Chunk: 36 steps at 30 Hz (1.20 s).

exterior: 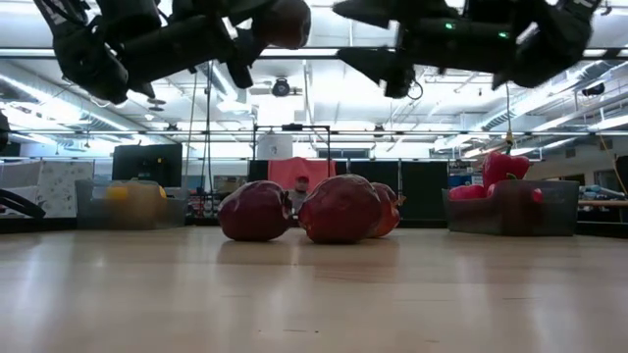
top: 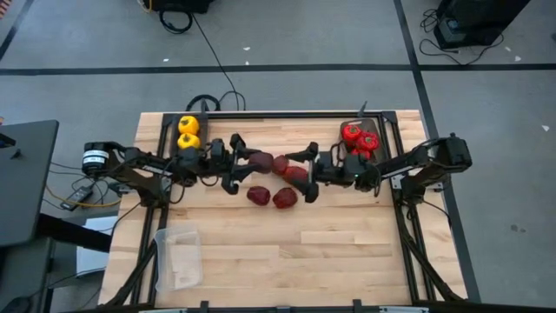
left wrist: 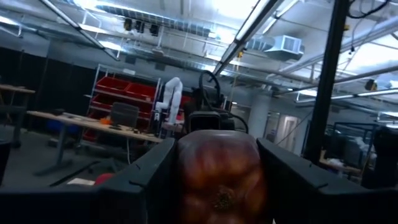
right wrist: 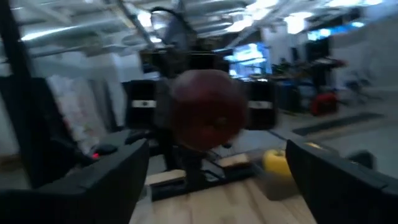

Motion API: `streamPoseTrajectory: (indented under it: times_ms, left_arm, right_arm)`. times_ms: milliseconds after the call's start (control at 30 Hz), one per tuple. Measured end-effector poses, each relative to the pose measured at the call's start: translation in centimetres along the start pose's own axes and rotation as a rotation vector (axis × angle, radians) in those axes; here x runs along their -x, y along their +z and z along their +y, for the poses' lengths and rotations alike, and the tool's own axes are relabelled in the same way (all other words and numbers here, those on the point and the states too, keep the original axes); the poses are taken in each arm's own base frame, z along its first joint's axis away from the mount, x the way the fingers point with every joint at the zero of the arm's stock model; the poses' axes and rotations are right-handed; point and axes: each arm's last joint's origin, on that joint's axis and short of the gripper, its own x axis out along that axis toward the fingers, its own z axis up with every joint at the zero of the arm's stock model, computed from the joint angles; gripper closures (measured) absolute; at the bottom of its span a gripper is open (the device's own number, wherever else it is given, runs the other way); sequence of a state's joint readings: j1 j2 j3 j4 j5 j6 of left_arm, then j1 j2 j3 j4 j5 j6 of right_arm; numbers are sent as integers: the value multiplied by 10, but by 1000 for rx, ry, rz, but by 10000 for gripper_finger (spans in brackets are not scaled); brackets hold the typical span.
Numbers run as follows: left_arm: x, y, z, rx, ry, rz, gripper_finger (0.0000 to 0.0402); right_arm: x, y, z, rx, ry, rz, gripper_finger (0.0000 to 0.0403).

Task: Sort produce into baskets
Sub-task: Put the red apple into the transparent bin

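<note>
Maroon fruit [top: 261, 161]: raised above the desk [top: 347, 252] centre, clamped between left gripper [top: 244, 163] jaws. Right gripper [top: 305, 173]: jaws spread wide, just beside the fruit, not touching.

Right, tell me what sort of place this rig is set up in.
Probably a robotics lab or workshop: bare ceiling ducts and strip lights, a rack of red storage bins, and a white robot arm standing beyond the wooden table.
</note>
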<state>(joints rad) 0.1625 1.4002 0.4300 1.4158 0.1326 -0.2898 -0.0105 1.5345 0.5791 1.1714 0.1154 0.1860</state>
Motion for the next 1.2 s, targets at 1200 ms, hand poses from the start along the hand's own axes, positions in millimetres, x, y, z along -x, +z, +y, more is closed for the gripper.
streamPoseTrajectory:
  times_ms: [1200]
  left_arm:
    - [2, -26, -8, -142, -64, 261, 114]
  right_arm:
    - [-59, -23, -2, 48, 34, 290, 149]
